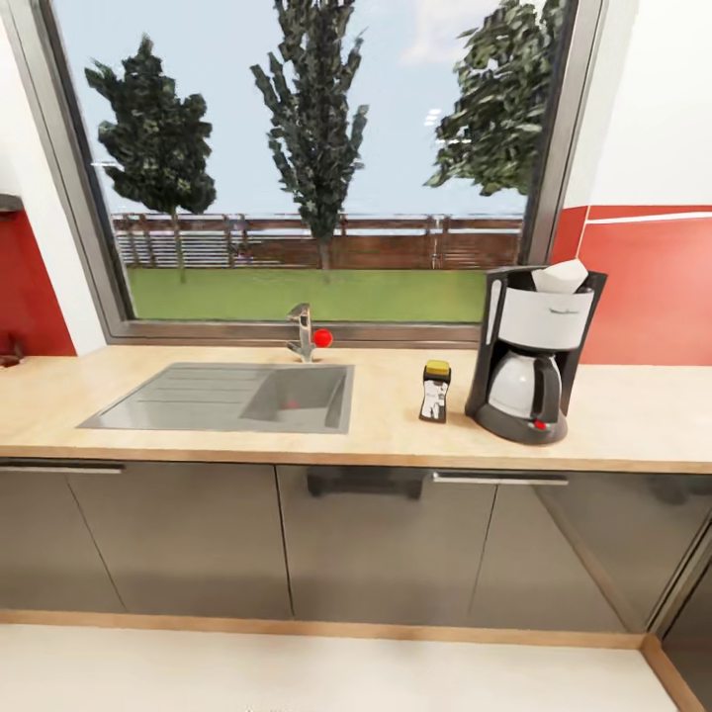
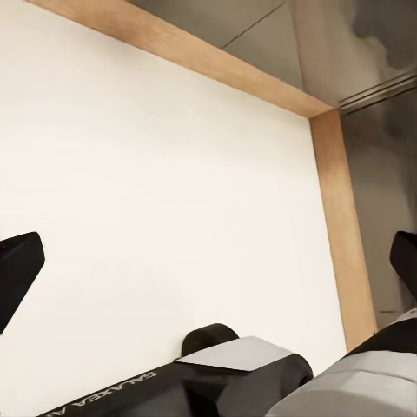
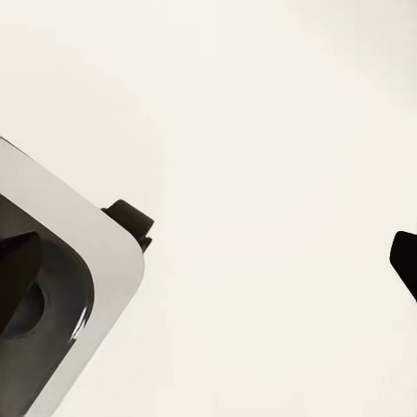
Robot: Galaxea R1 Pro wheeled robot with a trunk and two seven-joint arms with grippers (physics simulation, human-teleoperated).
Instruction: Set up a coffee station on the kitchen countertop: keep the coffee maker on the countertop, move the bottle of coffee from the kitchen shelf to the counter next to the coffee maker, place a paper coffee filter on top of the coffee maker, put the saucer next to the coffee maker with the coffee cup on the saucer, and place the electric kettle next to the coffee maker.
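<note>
Coffee maker [image 1: 532,354] is standing on the countertop [image 1: 396,435] at the right, with the white filter [image 1: 561,276] sitting on top. Just beside it, on its left, the coffee bottle [image 1: 435,391] is standing upright. A sink [image 1: 232,397] is lying further left. Both grippers, left [image 2: 208,274] and right [image 3: 208,261], are hanging wide apart over the pale floor [image 2: 156,191], grasping nothing.
</note>
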